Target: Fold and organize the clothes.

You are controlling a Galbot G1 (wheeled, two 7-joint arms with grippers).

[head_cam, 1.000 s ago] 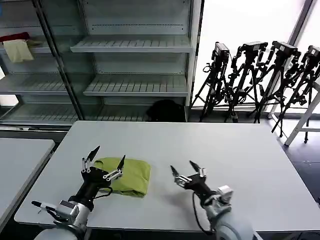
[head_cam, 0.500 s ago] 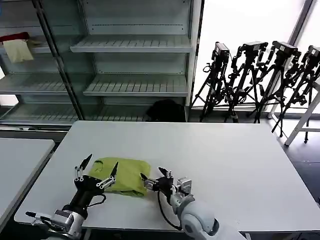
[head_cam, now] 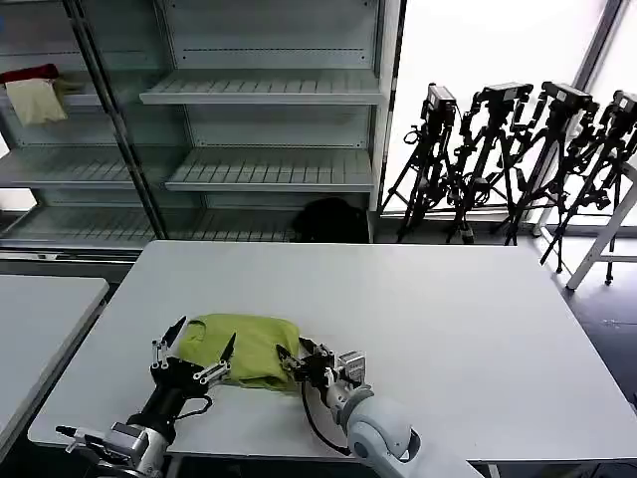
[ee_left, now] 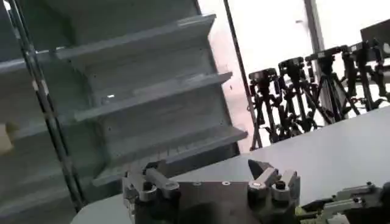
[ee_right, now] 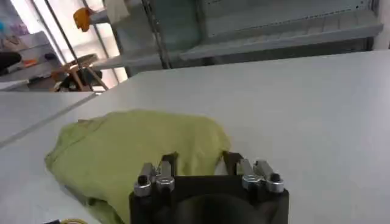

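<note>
Squaring up folded T-shirt (head_cam: 249, 347) on desk (head_cam: 448, 339).
I had left end effector (head_cam: 194, 351) at its 8 o'clock, right end effector (head_cam: 299, 358) at 4, both open, empty; next: pinch edges.

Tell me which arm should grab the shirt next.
Probably the right. Its tool is open at the near right edge of the folded shirt, facing the fabric. The left tool is also open but stands at the shirt's left side, fingers pointing forward.
</note>
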